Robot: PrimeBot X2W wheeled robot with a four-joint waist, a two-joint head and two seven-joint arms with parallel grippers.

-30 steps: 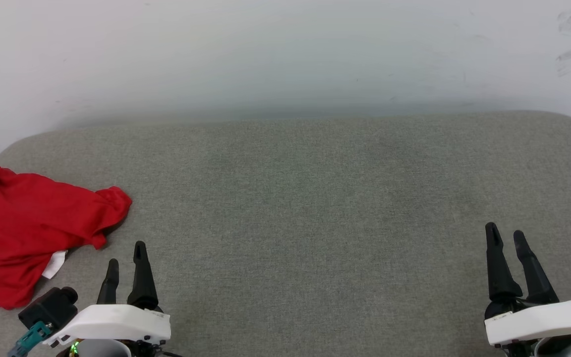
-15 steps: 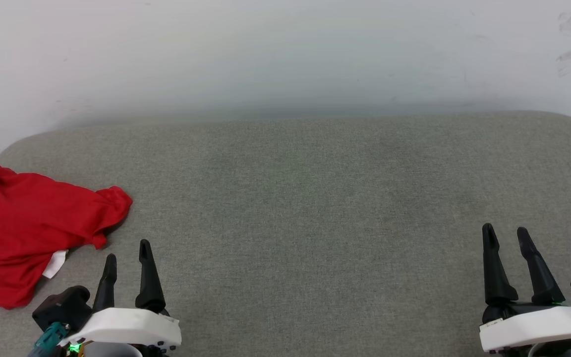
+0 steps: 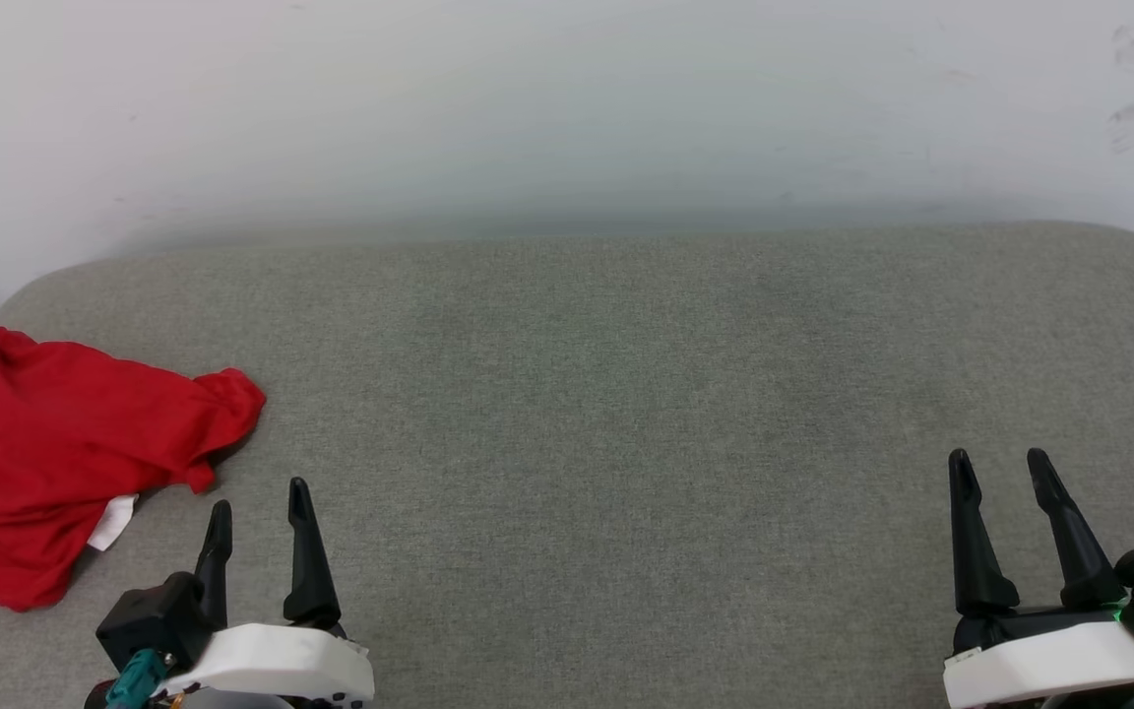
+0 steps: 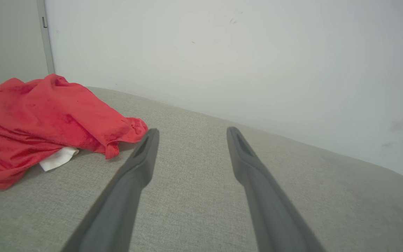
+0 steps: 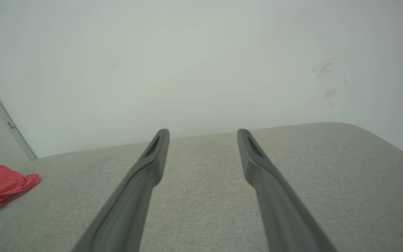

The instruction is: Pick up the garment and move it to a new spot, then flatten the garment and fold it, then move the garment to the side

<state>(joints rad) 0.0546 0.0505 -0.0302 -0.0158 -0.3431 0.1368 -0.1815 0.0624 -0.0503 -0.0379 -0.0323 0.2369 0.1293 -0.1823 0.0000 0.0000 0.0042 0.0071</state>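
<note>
The garment (image 3: 55, 463) lies untouched; left hand (image 3: 260, 496) and right hand (image 3: 999, 456) both gape wide, empty.

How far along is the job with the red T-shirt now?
Done: nothing yet; the red T-shirt lies crumpled at the left end of the grey fabric surface. In hand: nothing gripped; the left gripper is open near it, not touching, and the right gripper is open far away. Left: pick up, move, flatten, fold, set aside.
</note>
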